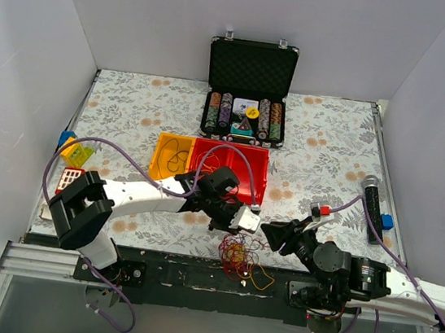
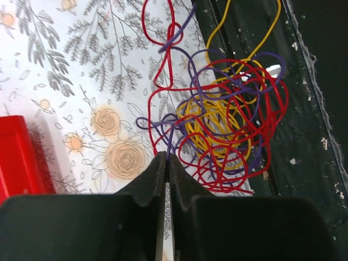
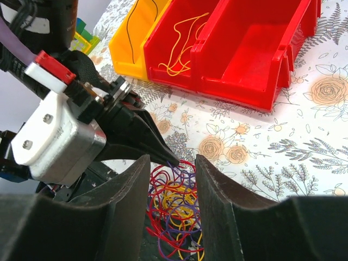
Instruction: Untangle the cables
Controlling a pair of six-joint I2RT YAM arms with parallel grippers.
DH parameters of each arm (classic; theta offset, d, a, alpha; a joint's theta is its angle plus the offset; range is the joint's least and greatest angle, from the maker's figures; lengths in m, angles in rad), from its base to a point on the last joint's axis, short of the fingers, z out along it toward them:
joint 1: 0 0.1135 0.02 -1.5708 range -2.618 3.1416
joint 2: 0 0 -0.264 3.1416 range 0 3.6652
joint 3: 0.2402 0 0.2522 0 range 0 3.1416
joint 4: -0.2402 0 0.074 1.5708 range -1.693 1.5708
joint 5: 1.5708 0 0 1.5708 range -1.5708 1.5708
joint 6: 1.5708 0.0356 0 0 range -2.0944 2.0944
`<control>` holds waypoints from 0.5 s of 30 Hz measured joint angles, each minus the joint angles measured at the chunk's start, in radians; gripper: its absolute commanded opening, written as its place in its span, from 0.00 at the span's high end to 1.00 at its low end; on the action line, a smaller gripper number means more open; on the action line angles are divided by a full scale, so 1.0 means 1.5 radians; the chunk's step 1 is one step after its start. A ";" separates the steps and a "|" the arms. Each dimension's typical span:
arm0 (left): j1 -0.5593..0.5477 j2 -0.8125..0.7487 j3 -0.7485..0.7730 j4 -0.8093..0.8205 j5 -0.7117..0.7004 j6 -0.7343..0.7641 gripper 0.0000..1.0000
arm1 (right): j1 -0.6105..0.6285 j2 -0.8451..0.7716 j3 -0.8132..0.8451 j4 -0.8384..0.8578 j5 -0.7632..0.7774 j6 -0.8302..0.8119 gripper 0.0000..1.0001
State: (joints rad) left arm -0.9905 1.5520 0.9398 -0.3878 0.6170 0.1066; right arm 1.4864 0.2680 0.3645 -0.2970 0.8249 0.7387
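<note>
A loose tangle of cables (image 1: 237,257), thin red, yellow and purple wire loops knotted through one another, lies at the near edge of the table (image 1: 323,147) around its middle. Part of it rests on the flowered cloth and part spills onto the dark rail (image 1: 184,272) in front, and one purple strand runs into the closed tips of the left gripper (image 2: 166,156). Farther back, a single yellow cable (image 3: 179,46) lies curled in the left compartment of the red bin (image 3: 244,92), and a thin dark cable (image 3: 132,30) lies in the yellow bin (image 3: 122,54) just left of it.

Plain white walls (image 1: 250,22) were seen on three sides | table (image 1: 192,271) was covered in floral cloth (image 1: 323,147) | lit evenly
</note>
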 measured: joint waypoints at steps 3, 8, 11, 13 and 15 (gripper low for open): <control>0.000 -0.002 0.016 0.000 -0.004 -0.013 1.00 | 0.000 0.001 0.000 0.000 0.000 -0.001 0.48; 0.000 -0.046 0.032 -0.021 -0.005 -0.055 1.00 | 0.000 0.017 0.000 0.001 -0.001 -0.008 0.32; 0.000 -0.098 0.063 -0.053 -0.005 -0.078 1.00 | 0.000 0.036 0.000 0.008 -0.006 -0.020 0.26; 0.000 -0.137 0.095 -0.074 -0.005 -0.091 1.00 | 0.000 0.053 0.000 0.017 -0.013 -0.036 0.23; 0.000 -0.170 0.129 -0.091 -0.005 -0.102 1.00 | 0.000 0.073 0.000 0.035 -0.019 -0.059 0.22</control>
State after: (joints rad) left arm -0.9905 1.2964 1.1336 -0.5247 0.6102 -0.0463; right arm 1.4864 0.3775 0.3645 -0.2440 0.7959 0.6498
